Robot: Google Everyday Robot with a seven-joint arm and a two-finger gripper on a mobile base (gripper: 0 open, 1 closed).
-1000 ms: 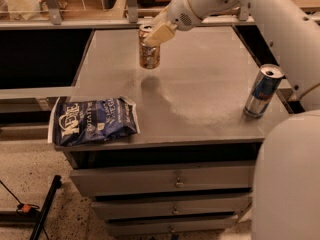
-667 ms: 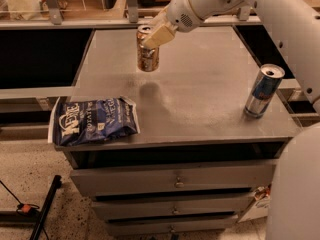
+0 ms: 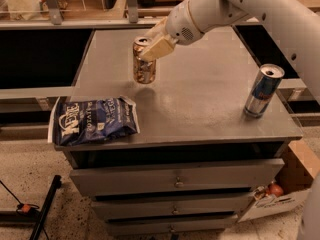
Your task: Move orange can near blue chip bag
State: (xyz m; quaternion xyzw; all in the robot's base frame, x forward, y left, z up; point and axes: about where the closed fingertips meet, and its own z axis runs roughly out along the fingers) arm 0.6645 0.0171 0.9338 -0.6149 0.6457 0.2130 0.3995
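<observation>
White arm (image 3: 265, 6) enters from upper right of frame and slants down-left. Rounded wrist housing (image 3: 192, 16) sits at upper centre. Gripper (image 3: 150, 46) is just left of it, cream fingers (image 3: 157, 48) angled down-left, clamped on upper part of upright orange can (image 3: 144, 69).

No wording reads clearly: the blue chip bag (image 3: 95, 120), at 8 o'clock on the table (image 3: 200, 99), bears white lettering too blurred to make out, and the orange can (image 3: 144, 70), clasped by the gripper (image 3: 151, 46) at 11 o'clock, shows only mottled marks.
</observation>
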